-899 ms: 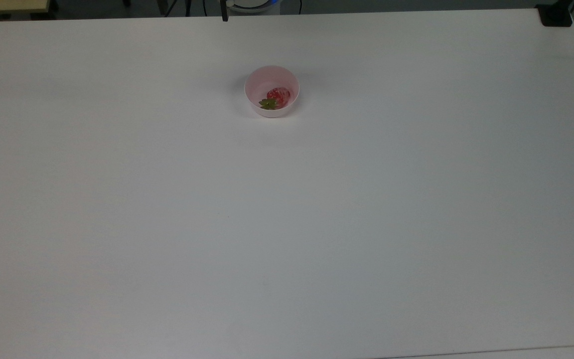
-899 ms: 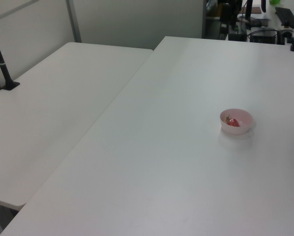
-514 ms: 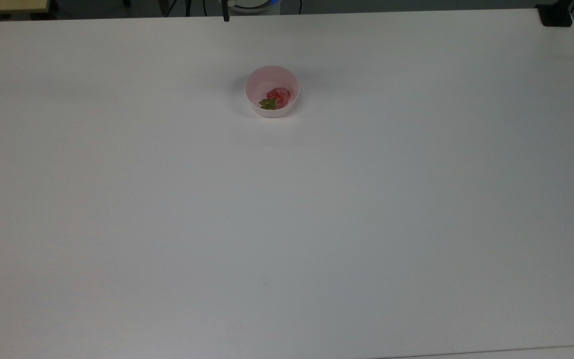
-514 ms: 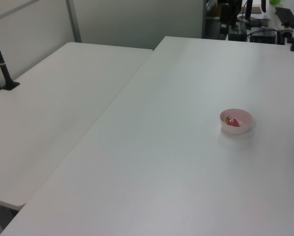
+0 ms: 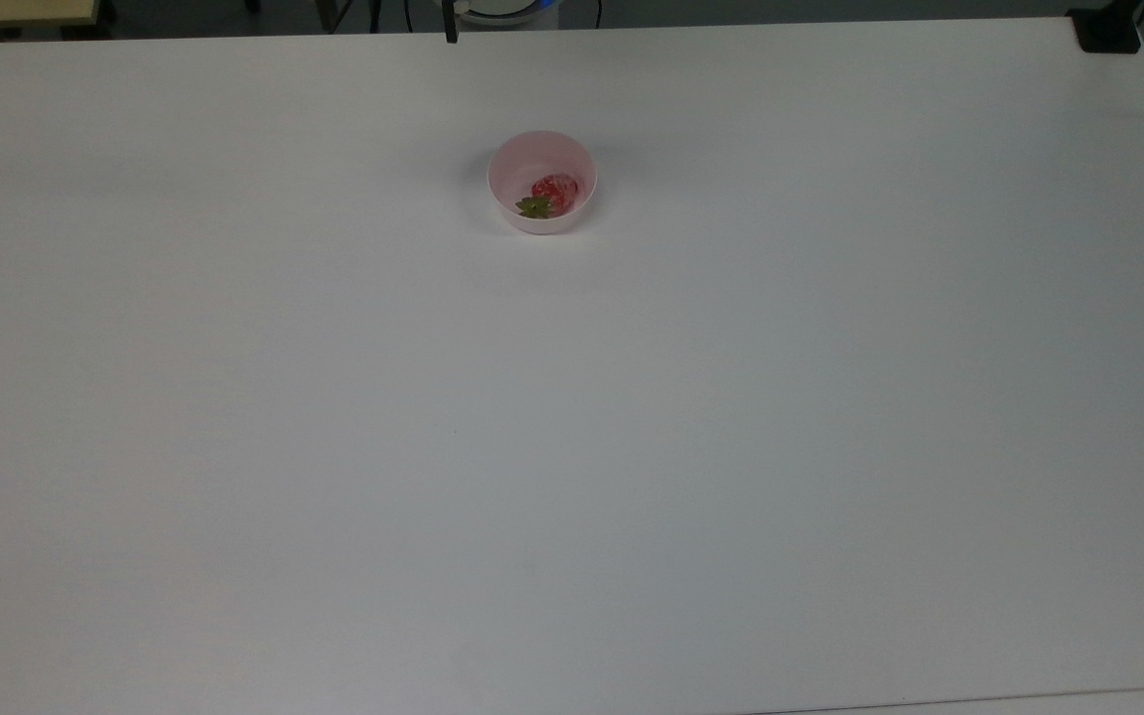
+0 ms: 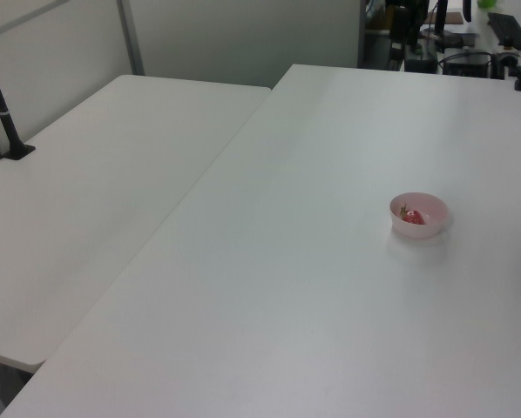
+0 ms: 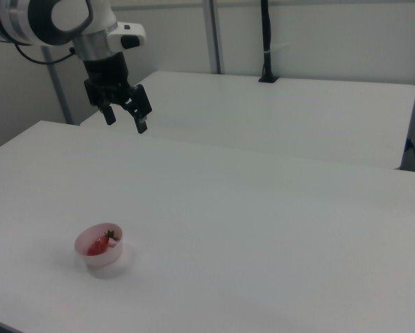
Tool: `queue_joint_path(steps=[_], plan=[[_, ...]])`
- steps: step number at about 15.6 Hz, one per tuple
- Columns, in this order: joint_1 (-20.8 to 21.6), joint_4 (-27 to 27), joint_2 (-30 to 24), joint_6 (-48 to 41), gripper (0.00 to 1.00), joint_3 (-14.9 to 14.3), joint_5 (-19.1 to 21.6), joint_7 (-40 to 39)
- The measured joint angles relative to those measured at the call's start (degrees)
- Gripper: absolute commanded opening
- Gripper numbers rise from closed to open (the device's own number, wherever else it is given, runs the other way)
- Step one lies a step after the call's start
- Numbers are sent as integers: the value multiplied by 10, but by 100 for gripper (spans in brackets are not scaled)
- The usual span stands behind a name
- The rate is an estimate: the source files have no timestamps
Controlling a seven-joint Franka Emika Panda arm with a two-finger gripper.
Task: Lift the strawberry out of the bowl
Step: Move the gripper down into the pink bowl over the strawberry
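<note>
Pincer hangs spread, high above bowl.

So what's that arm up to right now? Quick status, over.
Tool open, high above the table, holding nothing. Strawberry lying in the pink bowl, untouched. Nothing between tool and bowl.

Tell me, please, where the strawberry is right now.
The strawberry lies inside the pink bowl on the white table, in the top view's upper middle, leafy cap toward the top view's lower left.
</note>
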Motion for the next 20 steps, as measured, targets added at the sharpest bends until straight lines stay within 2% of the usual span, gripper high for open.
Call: queue_joint_path(steps=[1,5,7,12,14,17,20], plan=[[0,-1,1,0,100,0,-9,-21],[5,-30,6,-18,100,2,-49,-191],[6,-66,8,-25,96,6,-56,-207],[8,-198,15,33,84,31,-59,-200],[12,-239,17,62,84,46,-59,-173],[25,-279,21,115,84,73,-57,-94],[36,-291,42,159,81,87,-33,-22]])
